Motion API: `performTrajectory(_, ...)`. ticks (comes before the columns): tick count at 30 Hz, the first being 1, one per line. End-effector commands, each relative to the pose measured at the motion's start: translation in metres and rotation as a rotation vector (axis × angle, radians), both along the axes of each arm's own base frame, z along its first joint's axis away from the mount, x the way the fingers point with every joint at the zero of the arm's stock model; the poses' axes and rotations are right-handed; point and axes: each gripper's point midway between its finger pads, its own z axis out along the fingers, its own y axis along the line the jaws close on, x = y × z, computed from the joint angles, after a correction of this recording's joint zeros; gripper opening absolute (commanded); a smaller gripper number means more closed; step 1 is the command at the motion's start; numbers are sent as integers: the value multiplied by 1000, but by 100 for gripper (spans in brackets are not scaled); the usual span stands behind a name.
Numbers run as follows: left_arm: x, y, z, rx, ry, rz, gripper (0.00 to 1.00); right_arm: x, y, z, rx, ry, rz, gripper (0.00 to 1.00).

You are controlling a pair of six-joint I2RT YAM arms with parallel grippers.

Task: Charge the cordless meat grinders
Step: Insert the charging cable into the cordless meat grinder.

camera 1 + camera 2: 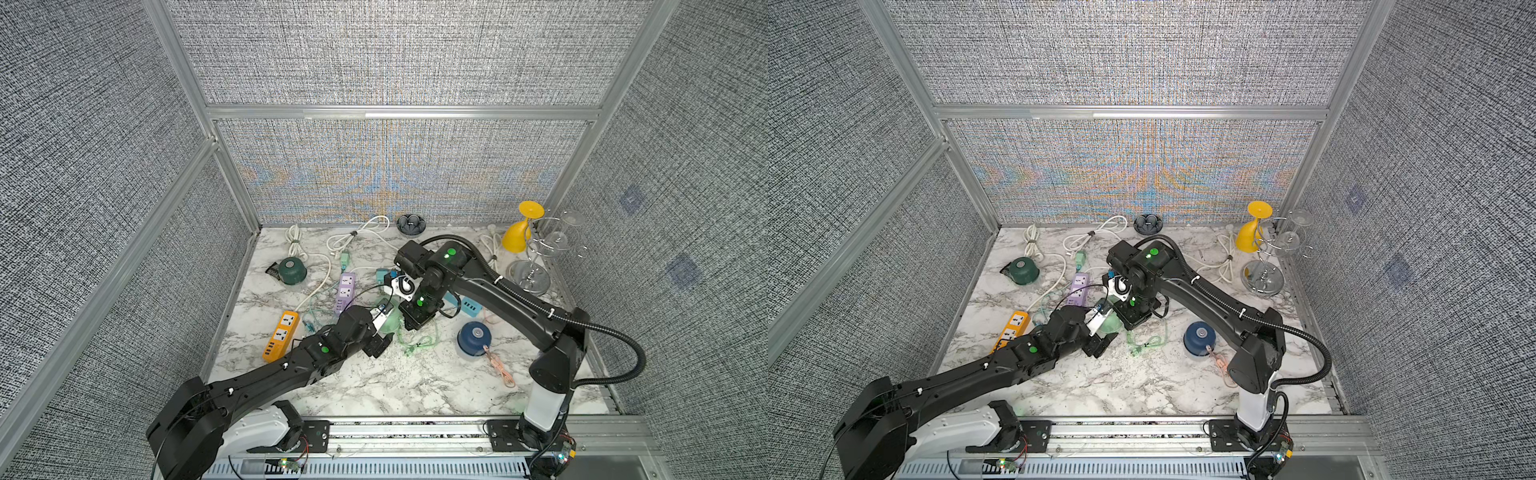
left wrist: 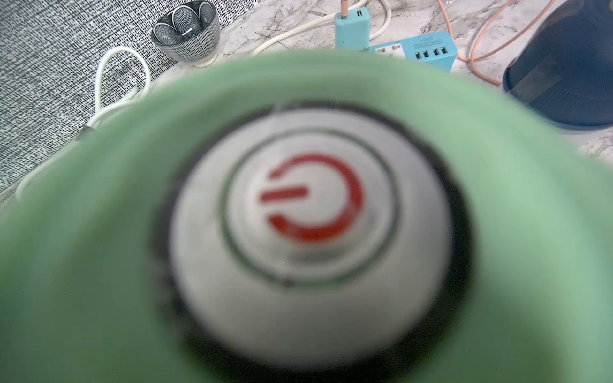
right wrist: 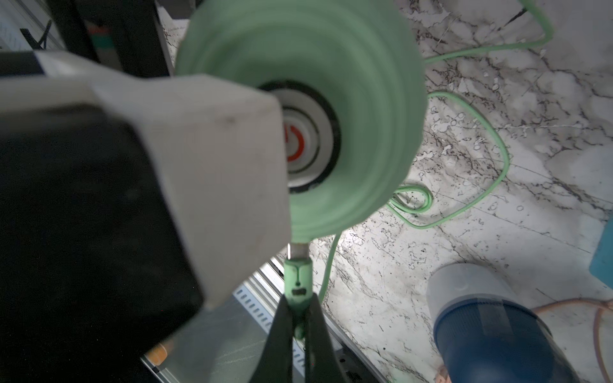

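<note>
Mint green grinder [image 2: 99, 232], red power symbol [image 2: 311, 199] on button [image 2: 232, 315], grasped by left gripper [image 1: 386, 321], right gripper [image 3: 298, 308] clenched on green plug [image 3: 298, 278]

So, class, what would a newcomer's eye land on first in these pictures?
The mint green grinder mid-table, with its red power sign, clasped by the left gripper while the right gripper pinches the green plug at its side. Next, the yellow glass upside down on the rack in the far right corner.
</note>
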Motion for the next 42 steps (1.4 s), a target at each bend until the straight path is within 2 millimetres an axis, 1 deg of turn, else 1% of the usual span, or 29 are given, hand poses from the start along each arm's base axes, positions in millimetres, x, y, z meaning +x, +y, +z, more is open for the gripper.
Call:
performTrajectory(1, -4, -6, 0, 0, 12, -43, 71, 4, 2, 2, 2, -28, 12, 0)
performTrajectory(8, -6, -8, -3, 2, 28, -53, 70, 12, -3, 4, -23, -71, 1, 0)
performTrajectory(16, -5, -9, -4, -3, 36, -48, 69, 19, 0, 8, -9, -105, -34, 0)
performTrajectory(23, -3, -9, 1, -29, 35, -25, 69, 25, 6, 9, 29, -127, -83, 0)
performTrajectory(31, -2, -13, 3, -46, 43, -26, 68, 22, 18, 6, 60, -120, -93, 0)
performTrajectory(35, -3, -14, 4, -51, 42, -32, 67, 21, 21, 3, 62, -108, -83, 0)
performTrajectory(38, -4, -14, 5, -51, 44, -37, 67, 22, 20, 1, 50, -115, -74, 0)
performTrajectory(42, -6, -13, 2, -37, 53, -44, 67, 29, 10, 1, -6, -157, -58, 0)
